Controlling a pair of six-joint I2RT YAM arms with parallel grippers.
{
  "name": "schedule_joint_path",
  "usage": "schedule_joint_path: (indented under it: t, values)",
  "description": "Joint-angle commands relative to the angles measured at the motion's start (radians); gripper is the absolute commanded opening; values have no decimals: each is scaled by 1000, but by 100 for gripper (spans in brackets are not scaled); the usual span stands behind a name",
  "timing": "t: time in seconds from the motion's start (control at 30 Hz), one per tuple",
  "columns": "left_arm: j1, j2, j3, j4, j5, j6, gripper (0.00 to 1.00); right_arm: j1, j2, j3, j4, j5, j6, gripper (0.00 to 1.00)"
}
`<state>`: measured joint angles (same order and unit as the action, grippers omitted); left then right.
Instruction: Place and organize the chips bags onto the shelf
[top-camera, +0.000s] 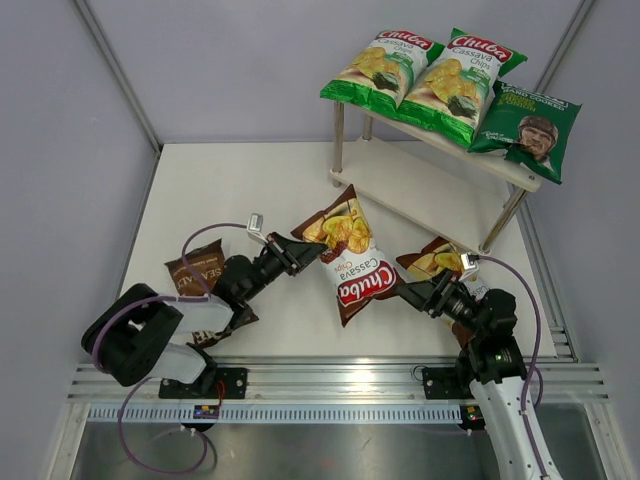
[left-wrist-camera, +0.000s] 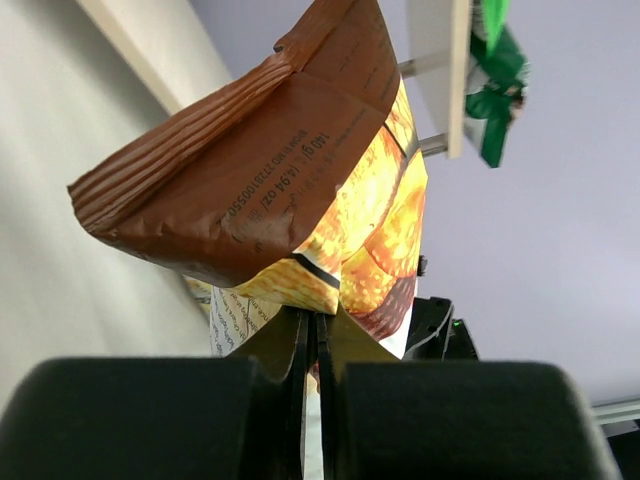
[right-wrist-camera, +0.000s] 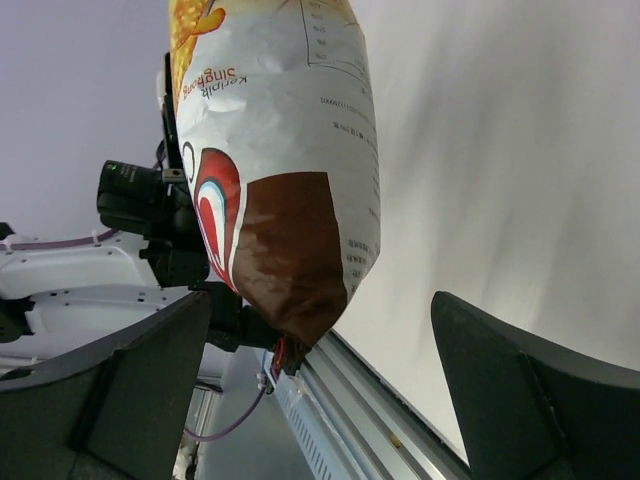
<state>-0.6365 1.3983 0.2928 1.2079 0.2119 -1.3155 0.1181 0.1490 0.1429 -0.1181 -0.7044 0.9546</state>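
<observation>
While the left pincer (top-camera: 298, 252) is clamped on the side edge of a brown-red Chuba bag (top-camera: 352, 262), the bag hangs slanted between the two arms, seemingly clear of the counter (top-camera: 240, 190). Right pincer (top-camera: 408, 291) has its jaws wide apart and is aimed at the bag's lower end, not touching it as far as the wrist view shows. On the shelf (top-camera: 415, 188), the upper board is full with two green Chuba bags (top-camera: 385, 68) and the dark green portrait bag (top-camera: 530, 130); the lower board is bare. Second brown-red bag (top-camera: 432, 258) lies under the right arm, dark brown bag (top-camera: 196, 272) under the left arm. Handling guess: light, air-puffed, glossy film that is slippery on the belly, with contents that crush easily. Best hold is a flat crimped seam, top or bottom, not the pillow middle. Held by one edge it will likely swing and sag. A second grip on the bottom seam would steady it for the lower board.
</observation>
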Motion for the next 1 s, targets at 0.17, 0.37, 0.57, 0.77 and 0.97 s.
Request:
schedule_joint_path:
  t: [0.17, 0.37, 0.57, 0.77, 0.97]
  values:
    - [-5, -160, 40, -80, -37, -28, 0, 5, -6, -52, 336, -113, 101, 99]
    - [-34, -211, 126, -289, -16, 8, 0, 8, 122, -40, 501, -153, 99, 99]
    - [-51, -191, 178, -309, 33, 13, 0, 20, 242, -25, 603, -176, 90, 99]
    - [-54, -140, 224, -306, 101, -10, 0, 40, 304, -11, 618, -214, 47, 82]
    - [-54, -168, 259, -422, 110, 60, 35, 45, 265, -2, 548, -193, 3, 46]
